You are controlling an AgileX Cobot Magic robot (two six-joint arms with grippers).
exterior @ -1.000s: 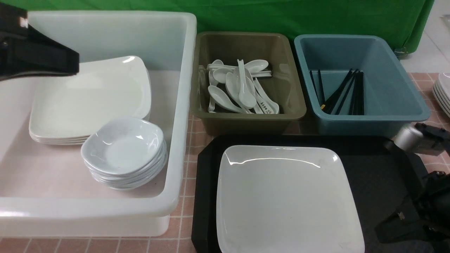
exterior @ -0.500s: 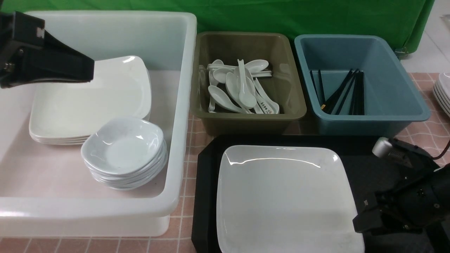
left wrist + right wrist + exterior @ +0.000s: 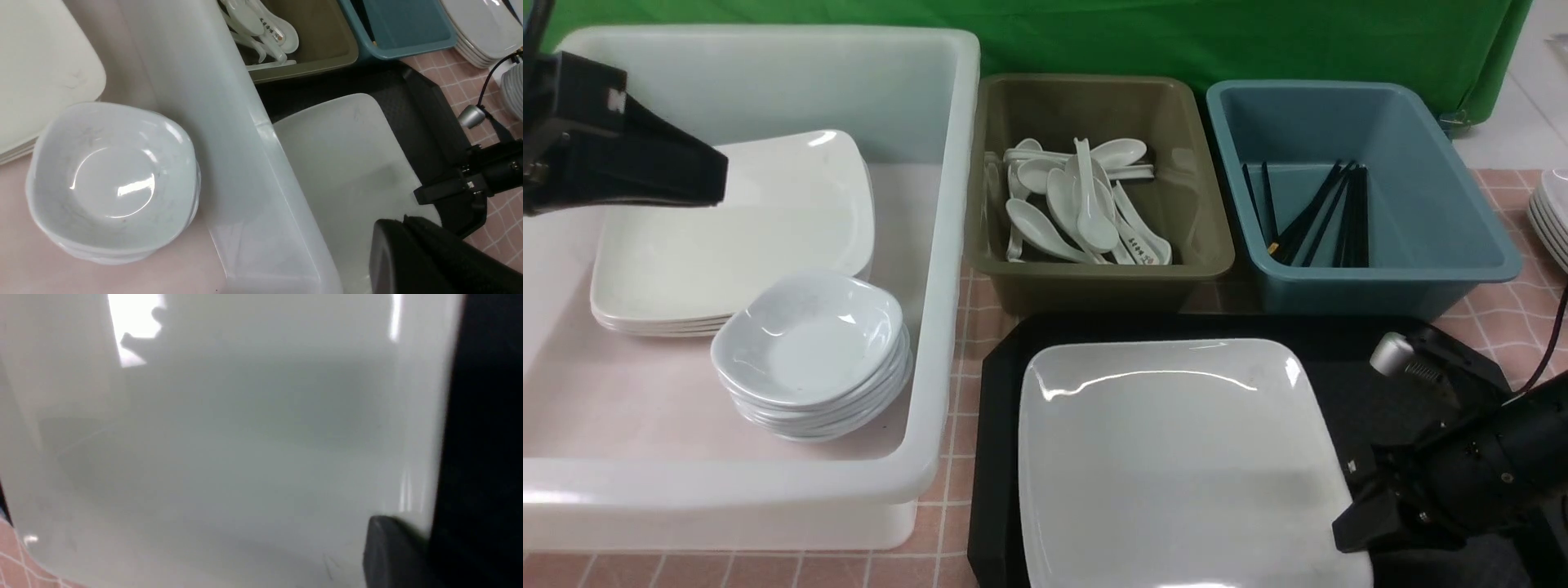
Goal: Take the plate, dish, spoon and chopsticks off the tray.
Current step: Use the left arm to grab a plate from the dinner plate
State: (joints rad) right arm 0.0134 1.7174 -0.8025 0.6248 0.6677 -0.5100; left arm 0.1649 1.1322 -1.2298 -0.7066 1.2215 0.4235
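- Front view: the right gripper point(image 3: 1347, 513) has been brought in from the tray's near right corner to the right edge of the plate point(image 3: 1176, 457), close to the plate's near right corner.
- Its jaws are judged to be closed on the plate's rim. One dark finger pad point(image 3: 392, 551) is seen lying on the rim in the right wrist view, while the lower finger is hidden beneath.
- The plate has been nudged a little toward the left edge of the tray point(image 3: 1364, 384) since a moment ago, which suggests that a grip has been taken. It is still borne by the tray, covering the tray's left and middle parts.
- The left gripper point(image 3: 715, 175) is held shut and empty above the plates in the white tub point(image 3: 947, 245), and has been shifted only slightly.
- No dish, spoon or chopsticks are seen on the tray. Stacked dishes point(image 3: 809, 343) are found in the white tub, spoons point(image 3: 1078, 204) in the olive tub point(image 3: 1094, 282) and black chopsticks point(image 3: 1327, 216) in the blue tub point(image 3: 1380, 286).
- The plate is therefore judged to be the last item left to clear. A lift and a carry across to the white tub would be called for next, with slipping of the glossy rim as the risk.
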